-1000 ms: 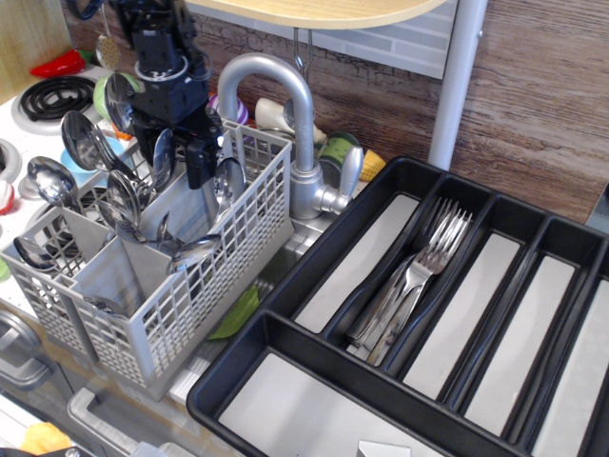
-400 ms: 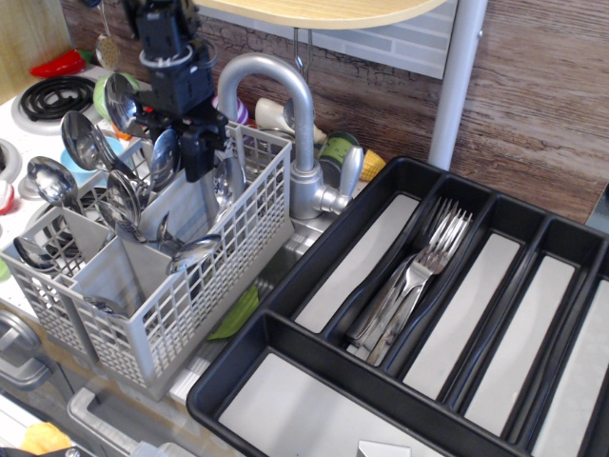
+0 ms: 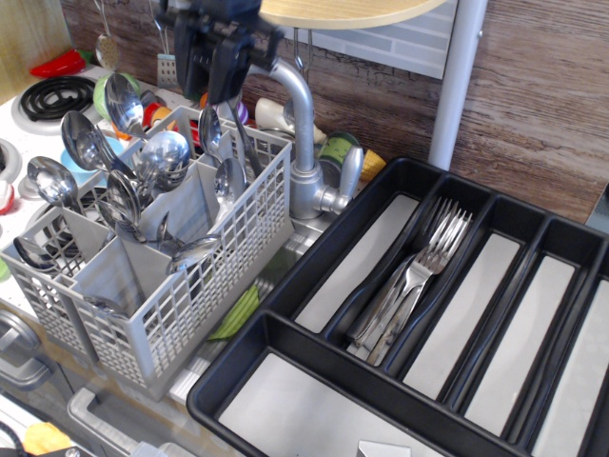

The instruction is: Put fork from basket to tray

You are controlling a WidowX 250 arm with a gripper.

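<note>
I have the hand point(image 3: 221, 71) up above the back corner of the basket point(image 3: 190, 286), close to the top edge of the view and just in front of the tap point(image 3: 295, 124). From its fingers a thin metal handle hangs down and slants toward the basket's rear compartment. I take that to be the fork point(image 3: 243, 133), gripped near its upper end, but the tines are not clear to me: the lower end is lost among the spoons point(image 3: 162, 157) and the mesh wall. So the hand is closed narrow on that handle, as far as I can judge; the contact itself is dark and hard to read.

My reading is that I am in the lift-out step: the piece is mostly raised but its tip looks not quite free of the basket rim.

The tray point(image 3: 285, 333) sits to the right, well apart from the hand, and one of its long slots already holds a bundle of forks point(image 3: 409, 286). Next I need to finish the lift straight up until the tip is above the rim and the spoon bowls, then carry it right, passing the tap's neck without clipping it, and come down over the slot with the forks, handle lined up along the slot.
</note>
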